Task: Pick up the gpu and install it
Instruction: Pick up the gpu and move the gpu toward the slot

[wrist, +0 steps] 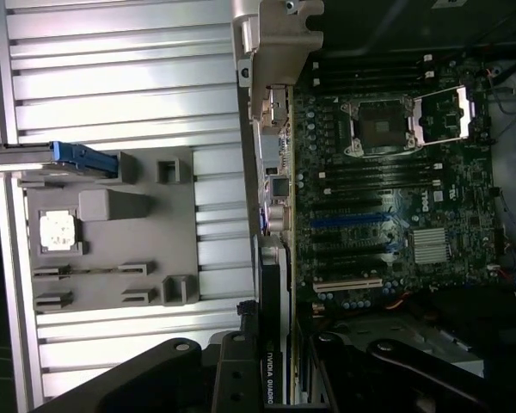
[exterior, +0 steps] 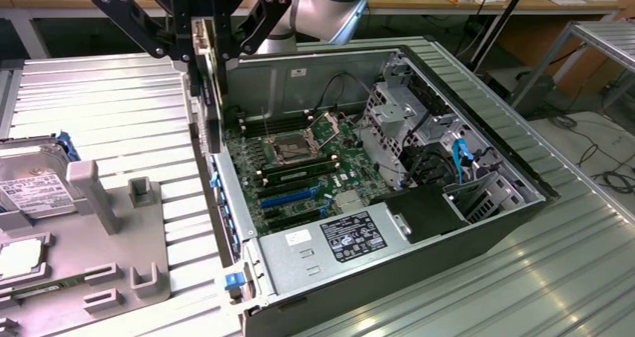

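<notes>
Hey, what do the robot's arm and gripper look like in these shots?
The gripper is matte black, built from angular linkage bars on each side, with round pivot holes and silvery screw heads at the joints. The arm behind it is a smooth, rounded silver-grey housing with a light sheen.

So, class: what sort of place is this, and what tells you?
Probably a robotics lab bench for computer assembly: an open computer case on a ribbed metal table, the pincer holding the gpu by it, a hard drive on a grey fixture.
</notes>
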